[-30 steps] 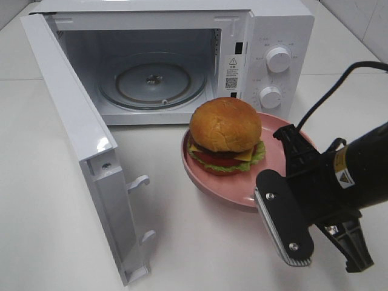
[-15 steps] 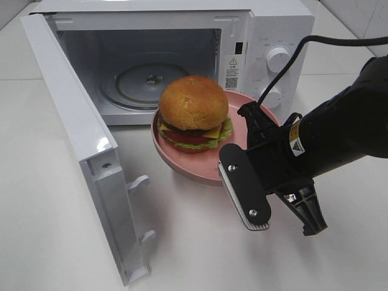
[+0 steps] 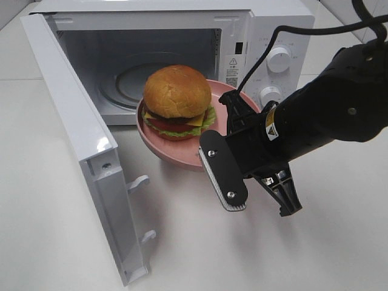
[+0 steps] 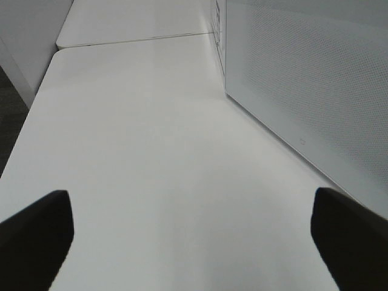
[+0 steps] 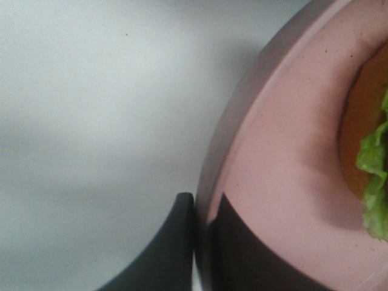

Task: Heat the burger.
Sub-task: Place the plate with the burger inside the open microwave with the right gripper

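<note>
The burger (image 3: 177,97), with a tan-orange bun, lettuce and cheese, sits on a salmon-pink dish (image 3: 173,151). The dish is held tilted above the table, right in front of the open microwave's (image 3: 273,36) cavity. My right gripper (image 3: 232,104) is shut on the dish's right rim. In the right wrist view its fingers (image 5: 176,242) pinch the dish rim (image 5: 279,157) beside the burger's lettuce edge (image 5: 376,182). My left gripper (image 4: 194,242) is open and empty over bare table, out of the exterior high view.
The microwave door (image 3: 73,133) swings wide to the left, with its latch hooks toward the front. A glass turntable (image 3: 124,85) lies inside the cavity. Two knobs (image 3: 279,59) are on the right panel. The microwave's open door stands beside my left gripper.
My right gripper has carried the dish with the burger to the left and back, from in front of the knobs over to the cavity opening. The left gripper has not moved.
</note>
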Robot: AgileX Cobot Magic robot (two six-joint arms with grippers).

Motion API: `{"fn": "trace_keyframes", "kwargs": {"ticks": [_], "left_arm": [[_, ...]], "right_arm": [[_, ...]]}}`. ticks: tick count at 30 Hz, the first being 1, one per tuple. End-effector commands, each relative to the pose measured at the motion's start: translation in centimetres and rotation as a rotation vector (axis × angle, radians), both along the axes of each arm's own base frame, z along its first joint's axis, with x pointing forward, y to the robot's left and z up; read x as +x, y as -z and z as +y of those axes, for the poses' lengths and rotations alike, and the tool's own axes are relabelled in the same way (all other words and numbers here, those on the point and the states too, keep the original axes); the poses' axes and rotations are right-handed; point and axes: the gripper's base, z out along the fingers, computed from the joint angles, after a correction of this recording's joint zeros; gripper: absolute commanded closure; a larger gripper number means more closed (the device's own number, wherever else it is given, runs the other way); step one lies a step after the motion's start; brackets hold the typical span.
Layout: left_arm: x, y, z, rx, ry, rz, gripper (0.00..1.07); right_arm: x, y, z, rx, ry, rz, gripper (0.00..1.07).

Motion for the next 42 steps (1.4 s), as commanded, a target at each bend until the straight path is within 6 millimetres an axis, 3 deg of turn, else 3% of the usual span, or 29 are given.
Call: {"fn": "trace_keyframes", "kwargs": {"ticks": [1, 28, 42], "left_arm": [[-0.3, 0.0, 0.0, -0.002, 0.006, -0.022, 0.07], [-0.3, 0.0, 0.0, -0.003, 0.007, -0.022, 0.07], [-0.3, 0.0, 0.0, -0.003, 0.007, -0.022, 0.07]], "right_arm": [[0.8, -0.9, 0.8, 0.043, -0.031, -0.064, 1.07], [4.0, -0.3, 5.0, 0.041, -0.046, -0.047, 1.07], [5.5, -0.2, 6.2, 0.035, -0.035, -0.043, 1.07]]}}
